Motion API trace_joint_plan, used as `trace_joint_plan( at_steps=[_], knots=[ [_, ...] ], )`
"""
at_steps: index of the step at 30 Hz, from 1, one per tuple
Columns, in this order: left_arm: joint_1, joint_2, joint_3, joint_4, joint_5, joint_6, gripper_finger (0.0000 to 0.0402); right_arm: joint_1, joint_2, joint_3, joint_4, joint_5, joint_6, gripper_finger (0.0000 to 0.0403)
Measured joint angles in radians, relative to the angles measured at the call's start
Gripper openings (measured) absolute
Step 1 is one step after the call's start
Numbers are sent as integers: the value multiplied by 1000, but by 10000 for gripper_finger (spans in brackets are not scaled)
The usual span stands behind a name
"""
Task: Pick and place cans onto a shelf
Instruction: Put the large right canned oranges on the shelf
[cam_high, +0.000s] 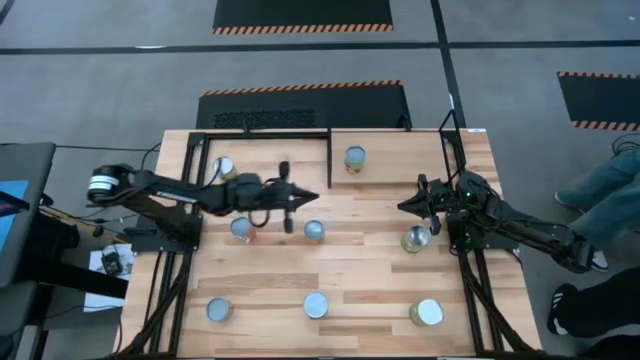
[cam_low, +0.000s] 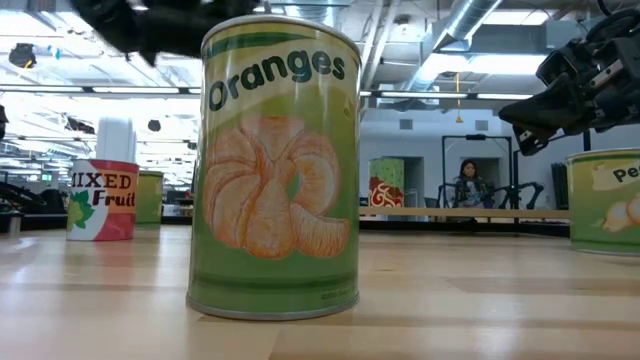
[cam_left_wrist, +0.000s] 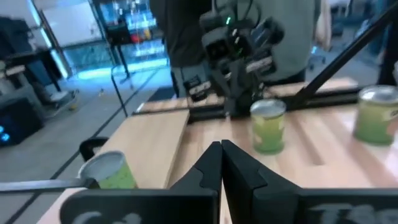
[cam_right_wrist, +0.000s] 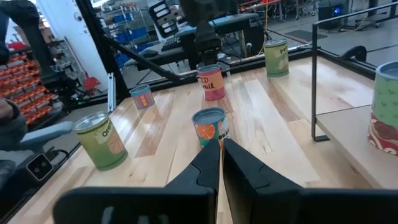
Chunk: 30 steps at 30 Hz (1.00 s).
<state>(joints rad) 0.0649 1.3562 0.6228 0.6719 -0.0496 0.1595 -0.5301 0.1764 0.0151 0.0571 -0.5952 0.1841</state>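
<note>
High view: left gripper (cam_high: 310, 197) sits mid-table, fingers pressed together w/ nothing between them, tips pointing toward the right arm. Nearest can, blue-topped can (cam_high: 314, 230), stands just beside and a bit nearer the table's front than the tips; another, the red-label can (cam_high: 241, 229), is under the left forearm. Right gripper (cam_high: 405, 207) points back toward the left one, slightly open & empty; the yellow-green can (cam_high: 416, 239) stands just beside it, toward the front. One can (cam_high: 355, 158) already stands on the shelf (cam_high: 400, 160), the plywood panel at the table's far side. Three more cans line the front edge, well apart from both arms. All upright, long axes vertical.

Low view: the Oranges can (cam_low: 275, 165) fills the frame, upright on the tabletop. Dark arm parts hang above at both upper corners; can't read fingers here.

Left wrist view: own fingers (cam_left_wrist: 239, 169) meet, no gap, empty. Ahead is the yellow-green can (cam_left_wrist: 268, 126), w/ the right arm behind it. Not lined up on any near can.

Right wrist view: own fingers (cam_right_wrist: 239, 163) slightly apart, nothing held. Blue-topped can (cam_right_wrist: 210, 127) sits dead ahead past the tips, red-label can (cam_right_wrist: 211, 82) further on.

Judgement: each arm is about equally near a can, but neither can lies on the finger line; whichever goes must open first, then shift toward the table's front & drop so the jaws straddle the upright can from the side.
</note>
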Motion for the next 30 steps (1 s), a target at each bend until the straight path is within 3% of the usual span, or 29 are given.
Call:
trace_joint_plan(
  at_steps=[9,21,25,30],
  knots=[
    [-8,-124,-269,296,4,-5,0,0,0,-2,39,19,60,43],
    [-1,-133,-294,274,16,12,0,4,0,3,417,13,278,40],
    [-3,-133,-294,261,18,-3,0,73,7,61,318,13,245,10],
    [-6,-133,-294,261,19,-11,0,260,54,201,16,237,111,9]
  ],
)
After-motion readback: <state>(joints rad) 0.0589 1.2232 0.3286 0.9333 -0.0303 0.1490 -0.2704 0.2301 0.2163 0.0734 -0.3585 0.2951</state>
